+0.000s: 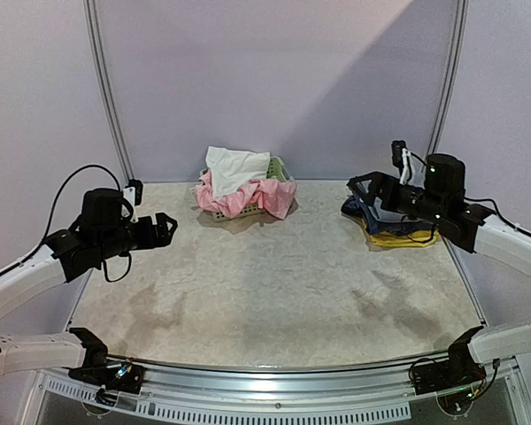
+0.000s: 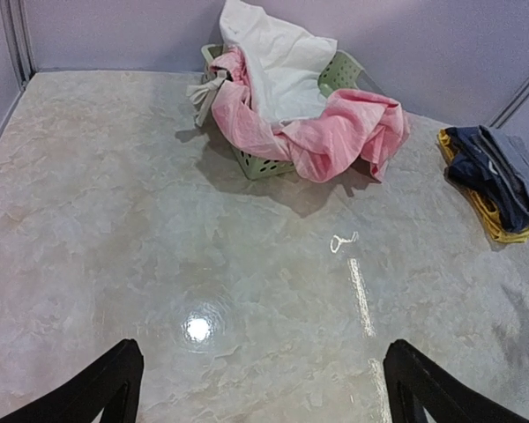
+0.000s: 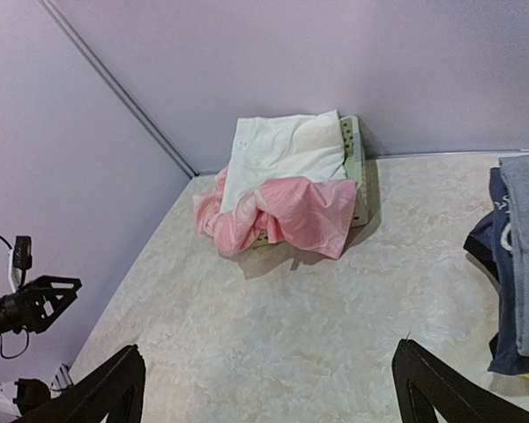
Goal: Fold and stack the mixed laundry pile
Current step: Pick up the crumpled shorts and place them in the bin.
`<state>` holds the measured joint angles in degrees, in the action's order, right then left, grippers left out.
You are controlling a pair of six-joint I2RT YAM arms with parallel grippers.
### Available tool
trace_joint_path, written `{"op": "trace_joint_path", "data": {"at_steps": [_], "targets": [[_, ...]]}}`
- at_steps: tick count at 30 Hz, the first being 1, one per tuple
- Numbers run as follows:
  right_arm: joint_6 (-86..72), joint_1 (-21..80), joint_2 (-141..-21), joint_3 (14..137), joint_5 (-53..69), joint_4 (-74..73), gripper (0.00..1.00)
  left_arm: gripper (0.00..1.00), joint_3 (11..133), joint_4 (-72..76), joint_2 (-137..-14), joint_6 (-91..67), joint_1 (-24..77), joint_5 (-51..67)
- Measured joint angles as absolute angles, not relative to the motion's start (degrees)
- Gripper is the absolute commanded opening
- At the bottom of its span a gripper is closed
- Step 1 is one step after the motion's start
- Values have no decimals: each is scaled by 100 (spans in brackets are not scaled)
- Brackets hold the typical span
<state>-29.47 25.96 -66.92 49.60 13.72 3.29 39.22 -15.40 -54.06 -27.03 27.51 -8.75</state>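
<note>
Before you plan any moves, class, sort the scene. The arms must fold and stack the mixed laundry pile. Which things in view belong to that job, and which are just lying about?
Belongs to the job:
pink garment
white garment
folded dark blue and yellow clothes

Just lying about:
green basket

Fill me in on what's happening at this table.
Two robot arms are set to fold laundry, but neither holds anything. The left gripper and right gripper hover open above the table. The pink garment and white garment lie heaped over the green basket at the back. Folded clothes sit on the right.
</note>
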Motion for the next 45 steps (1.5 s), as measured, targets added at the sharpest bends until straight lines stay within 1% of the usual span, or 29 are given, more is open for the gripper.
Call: {"op": "trace_joint_path", "data": {"at_steps": [6, 13, 17, 23, 28, 32, 38, 45], "targets": [[-2718, 3162, -8077, 6368, 1229, -255, 99, 93, 3920, -1531, -5535, -2563, 2862, -923], [-2477, 3336, -9804, 7970, 1153, -886, 99, 87, 4032, -1490, -6230, -2359, 2965, -921], [-2359, 3336, -10650, 8735, 1107, -1302, 99, 86, 4456, -1474, -6820, -2281, 2995, -902], [-2156, 3336, -11911, 10272, 1081, -1918, 99, 86, 4930, -1317, -7599, -2239, 3035, -919], [-2008, 3336, -12586, 10949, 1100, -2191, 99, 85, 5701, -1288, -8608, -2224, 3039, -794], [-1876, 3336, -13157, 11740, 1122, -2488, 99, 84, 6401, -1291, -9373, -2143, 3039, -707], [-1660, 3336, -13255, 11738, 1127, -2587, 99, 81, 7570, -1485, -10534, -1946, 3039, -611], [-1533, 3301, -13102, 10700, 1153, -2423, 99, 75, 8458, -1793, -11472, -1802, 3017, -528]]}}
